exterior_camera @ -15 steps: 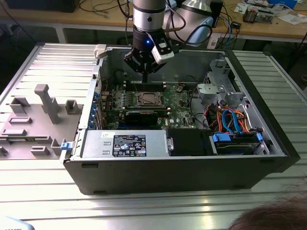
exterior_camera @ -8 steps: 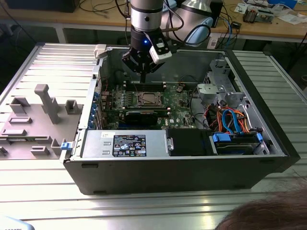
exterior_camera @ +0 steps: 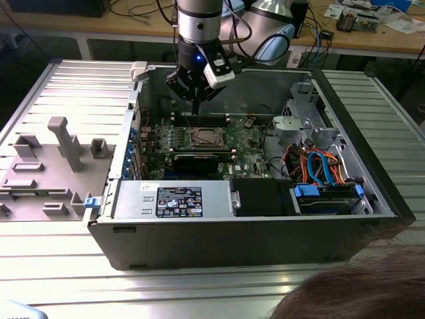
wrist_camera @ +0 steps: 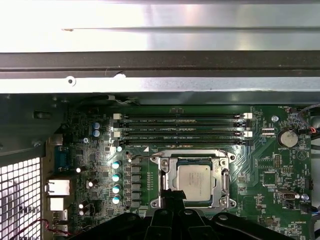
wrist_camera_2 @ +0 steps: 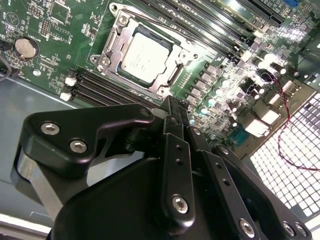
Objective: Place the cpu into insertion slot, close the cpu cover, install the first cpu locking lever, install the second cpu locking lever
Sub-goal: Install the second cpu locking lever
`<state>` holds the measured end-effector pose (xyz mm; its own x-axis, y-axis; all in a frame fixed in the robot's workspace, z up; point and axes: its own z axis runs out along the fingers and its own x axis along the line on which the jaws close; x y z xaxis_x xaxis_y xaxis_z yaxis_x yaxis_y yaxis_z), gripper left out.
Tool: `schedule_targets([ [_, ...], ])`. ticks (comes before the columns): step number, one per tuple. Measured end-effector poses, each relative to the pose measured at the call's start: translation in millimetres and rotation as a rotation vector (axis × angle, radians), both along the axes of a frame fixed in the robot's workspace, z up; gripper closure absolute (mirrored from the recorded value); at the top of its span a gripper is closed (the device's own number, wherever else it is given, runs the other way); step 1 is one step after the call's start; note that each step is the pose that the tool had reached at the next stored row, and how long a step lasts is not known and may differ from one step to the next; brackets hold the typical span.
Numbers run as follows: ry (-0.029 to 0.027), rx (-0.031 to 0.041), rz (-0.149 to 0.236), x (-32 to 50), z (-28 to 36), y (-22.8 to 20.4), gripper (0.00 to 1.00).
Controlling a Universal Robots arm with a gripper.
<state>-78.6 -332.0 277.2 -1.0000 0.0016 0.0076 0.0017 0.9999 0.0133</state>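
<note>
Ribbed metal table [exterior_camera: 60, 279] bears the open computer case [exterior_camera: 219, 239]; gripper [wrist_camera_2: 176, 107] pressed together above cpu [wrist_camera_2: 145, 59].

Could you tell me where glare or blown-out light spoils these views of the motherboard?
First wrist view: the case wall is washed out white. Second wrist view: glare whitens the capacitors beside the cpu, and the end effector looms dark. Exterior view: evenly lit.

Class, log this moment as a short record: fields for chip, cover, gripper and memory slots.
chip: small square silver-grey cpu seated in the metal-rimmed insertion slot
cover: thin silver cpu cover lying closed around the chip
gripper: black gripper shut, holding nothing, above the green board beside the socket
memory slots: long black slots, a module fitted
</note>
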Motion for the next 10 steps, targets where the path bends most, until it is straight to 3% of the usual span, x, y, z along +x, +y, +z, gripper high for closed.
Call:
schedule_targets([
  [10,0.0001,0.0000,0.000,-9.2,0.0,0.0,0.89],
])
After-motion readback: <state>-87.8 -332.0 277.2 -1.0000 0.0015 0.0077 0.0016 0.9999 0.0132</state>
